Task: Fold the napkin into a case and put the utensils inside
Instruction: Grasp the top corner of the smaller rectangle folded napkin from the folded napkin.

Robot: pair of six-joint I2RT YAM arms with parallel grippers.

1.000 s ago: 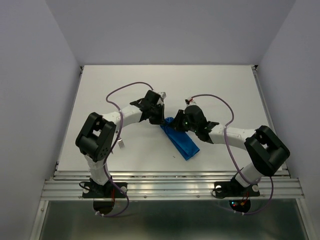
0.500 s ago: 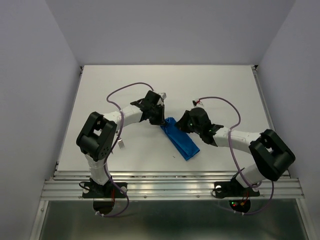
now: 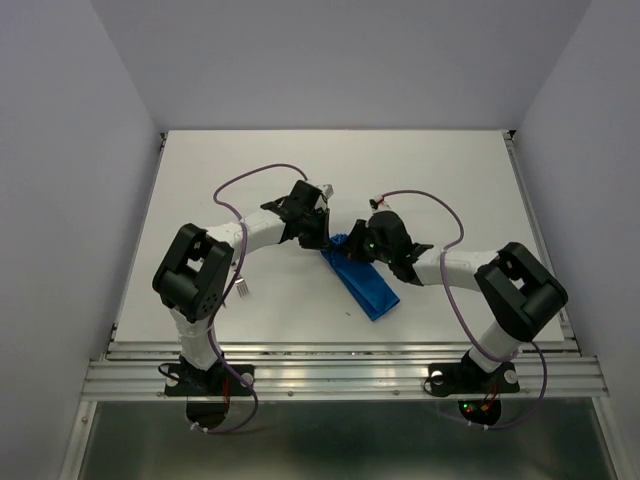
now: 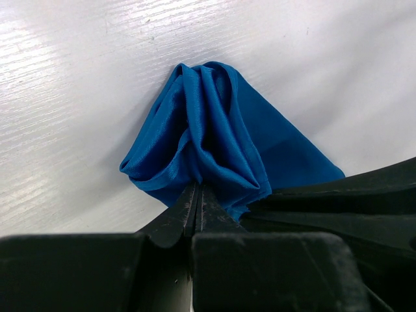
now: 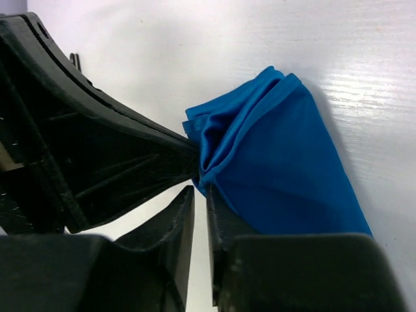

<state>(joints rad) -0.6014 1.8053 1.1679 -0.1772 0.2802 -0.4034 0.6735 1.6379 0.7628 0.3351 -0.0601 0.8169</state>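
Observation:
The bright blue napkin (image 3: 365, 285) lies folded into a narrow strip, a case shape, running from the table's middle toward the near right. Its far end is bunched into pleats (image 4: 218, 133). My left gripper (image 4: 197, 190) is shut on that bunched end, seen from above as the left gripper (image 3: 325, 240). My right gripper (image 5: 200, 192) sits at the same end from the other side. Its jaws stand a narrow slit apart, with a napkin (image 5: 279, 162) edge touching the tips. Of the utensils, only a fork shows clearly.
A small silver-grey fork (image 3: 243, 290) lies by the left arm's elbow. The white table (image 3: 420, 170) ends in a metal rail (image 3: 340, 372) at the near edge. Grey walls stand on three sides.
The right arm pulled back to the right, then returned to the napkin's far end, its jaws narrowing. The left gripper has kept its hold in place.

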